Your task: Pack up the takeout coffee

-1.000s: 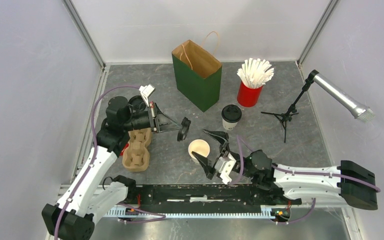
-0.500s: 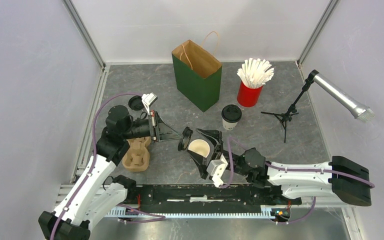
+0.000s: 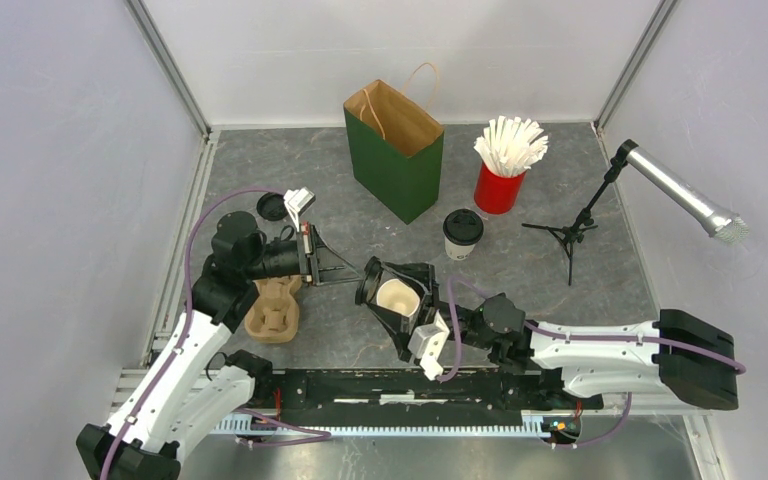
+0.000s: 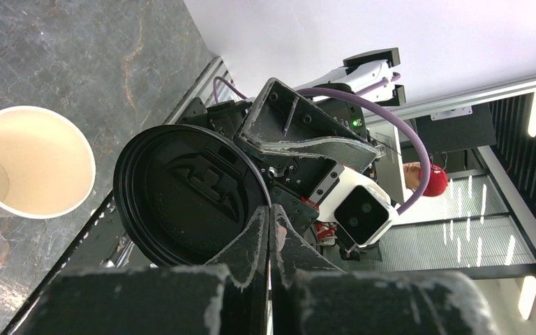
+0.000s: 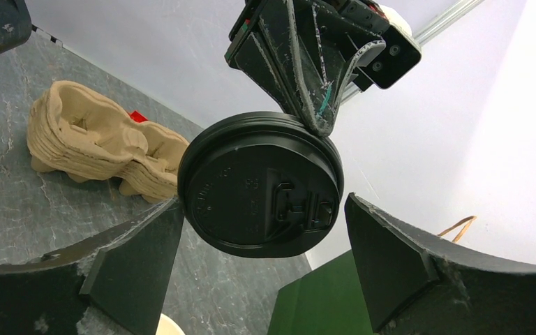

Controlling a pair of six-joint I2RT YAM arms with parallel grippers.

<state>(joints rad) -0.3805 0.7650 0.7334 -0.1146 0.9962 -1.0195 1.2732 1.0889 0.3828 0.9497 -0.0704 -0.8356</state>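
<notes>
My left arm (image 3: pixel 175 345) and right arm (image 3: pixel 600 352) wear white shells over their long links, with black round joints and black blocks at the shoulder ends. A purple cable (image 4: pixel 412 139) loops along each. My fingers (image 5: pixel 391 265) are black, wedge-shaped, ribbed plastic, scuffed grey along the edges. A white camera box (image 4: pixel 363 213) with a dark lens sits at each wrist.
</notes>
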